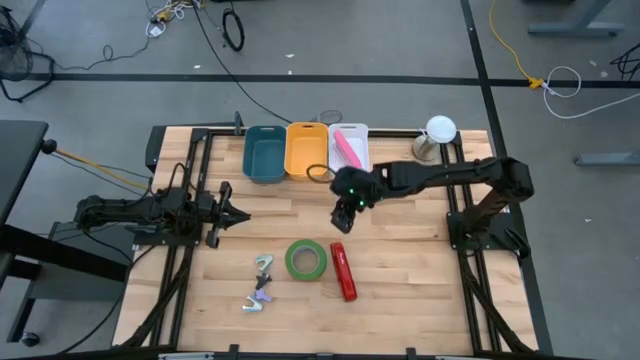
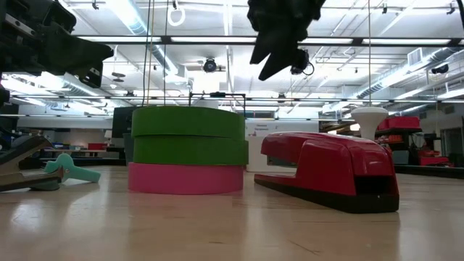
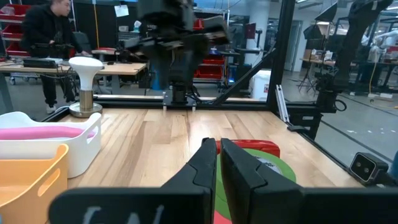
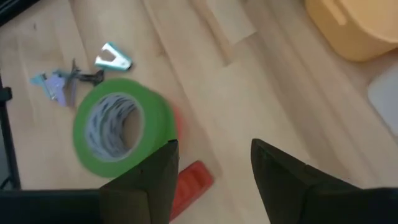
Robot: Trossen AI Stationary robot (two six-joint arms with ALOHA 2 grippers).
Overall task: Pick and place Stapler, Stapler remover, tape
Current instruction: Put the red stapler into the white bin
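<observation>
The green ring of tape [image 1: 306, 260] lies flat on the table's near middle; in the low view the tape [image 2: 188, 138] shows a pink layer underneath. A red stapler [image 1: 343, 270] lies just to its right. Four staple removers [image 1: 264, 265] [image 1: 258, 298] lie to its left. My right gripper [image 1: 345, 213] hangs open above the table, a little beyond the tape and stapler; the right wrist view shows its fingers [image 4: 211, 162] apart over the tape [image 4: 121, 127] and stapler [image 4: 189, 180]. My left gripper [image 1: 235, 215] waits shut at the table's left, pointing toward the tape [image 3: 267, 171].
Three bins stand in a row at the far edge: blue [image 1: 264, 152], orange [image 1: 306, 150] and white [image 1: 350, 148] with a pink item inside. A white mushroom-shaped object [image 1: 437, 135] stands at the far right. Bare wood lies between bins and tape. A person [image 3: 46, 37] is behind the table.
</observation>
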